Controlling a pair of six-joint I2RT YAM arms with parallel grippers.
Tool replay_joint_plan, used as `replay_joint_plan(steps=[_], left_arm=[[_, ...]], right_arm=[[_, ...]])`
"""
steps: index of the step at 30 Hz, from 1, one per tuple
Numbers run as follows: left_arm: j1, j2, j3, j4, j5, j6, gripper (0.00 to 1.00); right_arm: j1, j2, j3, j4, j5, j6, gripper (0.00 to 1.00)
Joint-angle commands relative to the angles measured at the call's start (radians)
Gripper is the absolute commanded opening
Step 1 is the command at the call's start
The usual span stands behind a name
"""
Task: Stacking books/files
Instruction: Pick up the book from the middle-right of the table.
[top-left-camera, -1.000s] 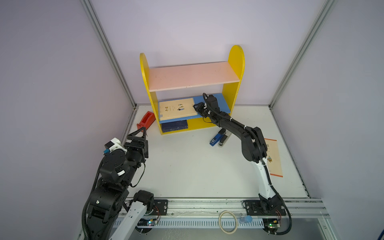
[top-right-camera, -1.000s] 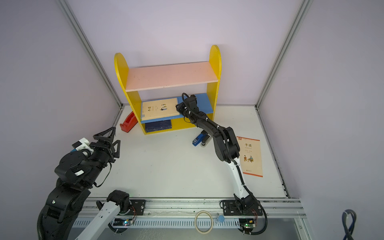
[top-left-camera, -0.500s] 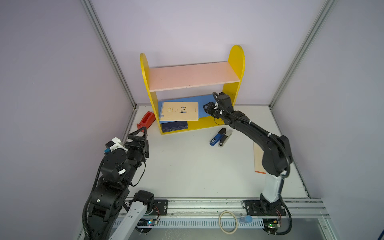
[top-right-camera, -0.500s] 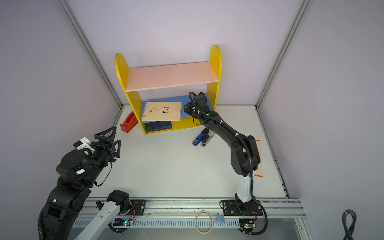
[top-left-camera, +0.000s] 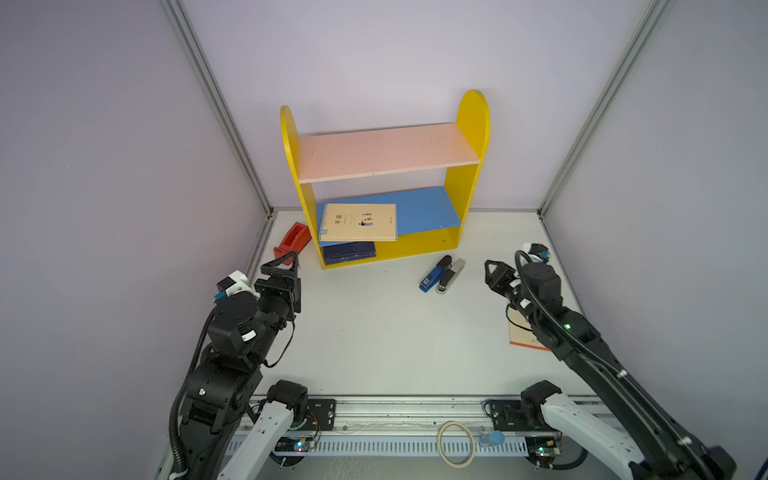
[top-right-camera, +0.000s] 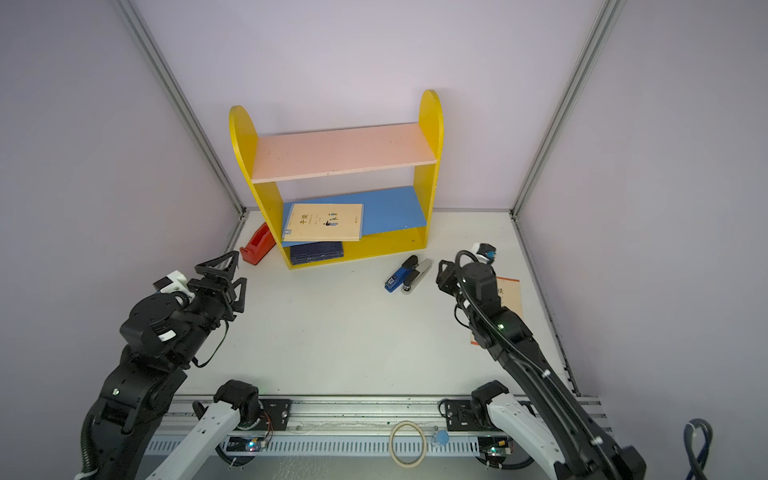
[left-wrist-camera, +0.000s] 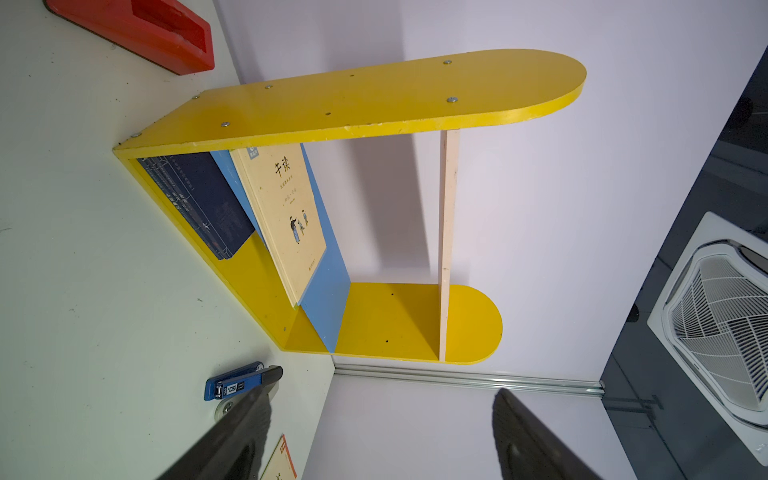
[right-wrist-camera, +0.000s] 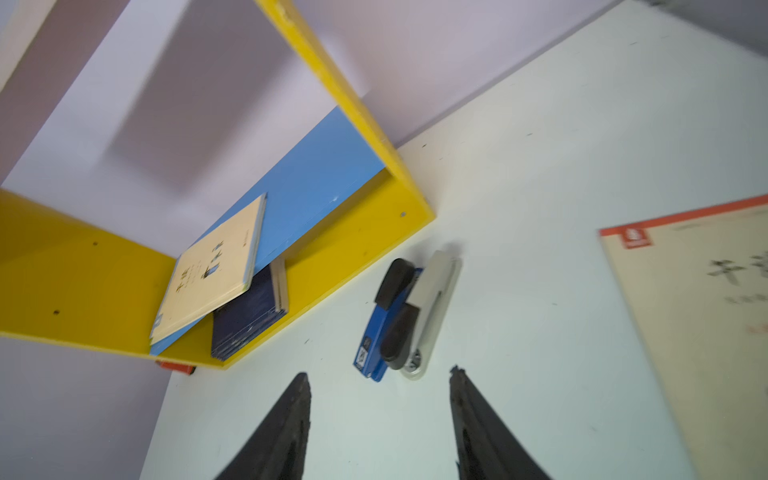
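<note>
- The left claw (top-left-camera: 285, 262) is held wide open and empty above the white tabletop (top-left-camera: 374, 332), pointed toward the shelf.
- The right claw (top-left-camera: 492, 274) is seen with its jaws parted to a middling width and nothing between them. It hangs above the tabletop near the blue-and-black stapler (top-left-camera: 434, 276).
- A thin cream paperback with an orange edge (top-right-camera: 510, 293) is laid flat on the tabletop, partly hidden beneath the right arm. It is judged light and limp, and it sits flush to the surface, so little purchase is offered from above. A corner or long edge would best be levered up first. It could then be pinched close to the spine, where the sheets are stiffest.
- A stack of small dark navy paperbacks (top-left-camera: 349, 252) is laid flat on the bottom board of the yellow-sided shelf unit (top-left-camera: 465, 174), against its left panel. The smooth covers are judged likely to slide over one another, so the exposed front edge would best be gripped squarely.
- Farthest, a larger cream paperback with small cartoon figures (top-left-camera: 359, 222) is laid on the blue middle board (top-left-camera: 424, 208), and its front edge appears to jut past that board. That overhang is judged the easiest hold. Whether a second book lies beneath it cannot be told.
</note>
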Motion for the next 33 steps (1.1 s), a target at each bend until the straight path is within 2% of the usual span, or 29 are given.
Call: replay_joint_plan(steps=[1,4,6,8,11,12,14,17,20,22,24,26,33], left_arm=[[-0.007,0.041,-0.023,0.102,0.09,0.006,0.85],[-0.077,0.132,-0.027,0.148,0.155,0.012,0.83],[-0.201,0.201,-0.009,0.16,0.129,0.06,0.81],[-0.361,0.266,0.018,0.154,0.051,0.136,0.82],[-0.634,0.366,0.019,0.134,-0.164,0.209,0.86],[-0.703,0.404,-0.001,0.155,-0.212,0.217,0.87],[-0.784,0.488,-0.043,0.23,-0.234,0.225,0.87],[-0.85,0.663,-0.044,0.331,-0.192,0.242,0.87],[-0.921,0.863,0.085,0.302,-0.189,0.302,0.86],[-0.968,0.996,0.224,0.225,-0.203,0.352,0.86],[-0.996,1.113,0.347,0.165,-0.189,0.39,0.86],[-1.004,1.195,0.409,0.171,-0.144,0.411,0.86],[-0.976,1.341,0.437,0.259,-0.031,0.387,0.87]], right_arm=[[-0.045,-0.098,-0.04,-0.214,0.175,0.04,0.57],[-0.134,-0.083,-0.032,-0.289,0.152,0.021,0.63],[-0.234,-0.03,-0.035,-0.292,0.06,-0.003,0.71],[-0.356,0.03,-0.054,-0.249,-0.089,-0.028,0.79],[-0.54,0.135,-0.079,-0.191,-0.249,-0.054,0.84],[-0.598,0.167,-0.083,-0.172,-0.282,-0.068,0.86],[-0.692,0.219,-0.09,-0.151,-0.321,-0.09,0.89],[-0.846,0.288,-0.118,-0.116,-0.39,-0.106,0.9],[-0.962,0.342,-0.129,-0.11,-0.37,-0.127,0.91],[-1.012,0.372,-0.132,-0.109,-0.364,-0.121,0.94],[-1.035,0.411,-0.139,-0.076,-0.383,-0.112,0.96],[-1.043,0.466,-0.132,-0.051,-0.387,-0.103,0.96],[-1.06,0.735,-0.014,-0.037,-0.374,-0.054,0.92]])
